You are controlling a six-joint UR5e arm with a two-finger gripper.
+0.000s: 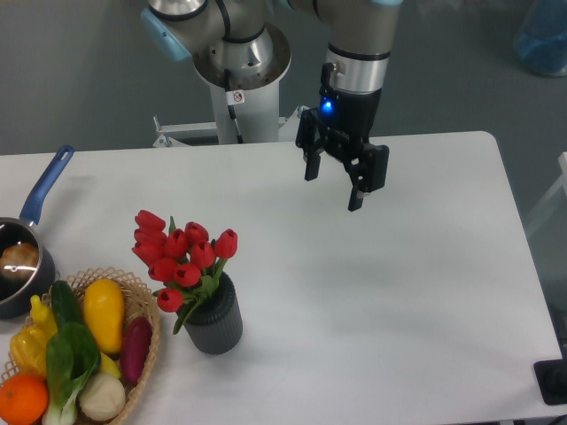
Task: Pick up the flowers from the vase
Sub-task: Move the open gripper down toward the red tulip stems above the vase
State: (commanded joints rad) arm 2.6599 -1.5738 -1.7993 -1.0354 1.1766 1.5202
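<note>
A white table (pixel 372 292) carries three things, all well to the left of and below the claw (pixel 333 189): a ribbed grey vase (pixel 215 320), a wicker basket (pixel 142 354) and a blue-handled pot (pixel 22 266).

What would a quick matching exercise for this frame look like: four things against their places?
Things:
1. tulips
2. hand
3. pot
4. basket

Places:
A. left table edge, blue handle pointing away
B. front left corner, holding vegetables
C. standing in the grey vase
D. open, above the table's far side

Pairs: 1-C, 2-D, 3-A, 4-B
</note>
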